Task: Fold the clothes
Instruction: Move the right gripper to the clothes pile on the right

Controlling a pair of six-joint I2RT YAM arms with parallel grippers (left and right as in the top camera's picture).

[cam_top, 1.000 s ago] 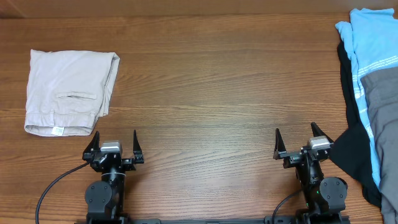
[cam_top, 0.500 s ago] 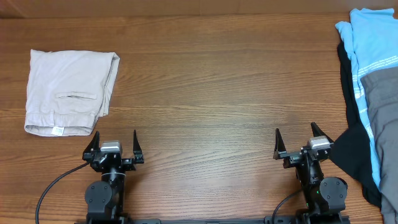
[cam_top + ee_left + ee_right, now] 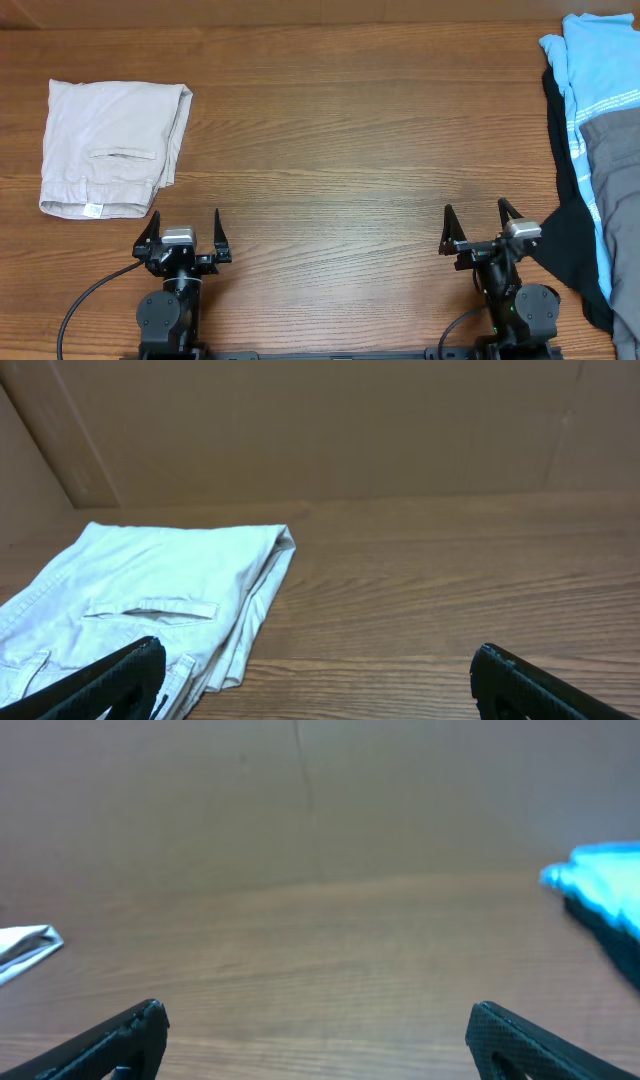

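left claw (image 3: 186,216) 7 o'clock, right claw (image 3: 476,208) 5 o'clock, both spread, empty | grey shorts (image 3: 618,170) piled at 3 o'clock against blue shirt (image 3: 590,60) | imo right claw should pinch grey hem only, drag it flat onto open desk (image 3: 330,120)

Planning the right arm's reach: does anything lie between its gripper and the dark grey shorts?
A black garment and a strip of light-blue shirt lie between the right gripper and the dark grey shorts; nothing covers them.

Matt grained wood table (image 3: 330,130), beige cloth shorts (image 3: 110,140), grey cloth shorts (image 3: 620,170)
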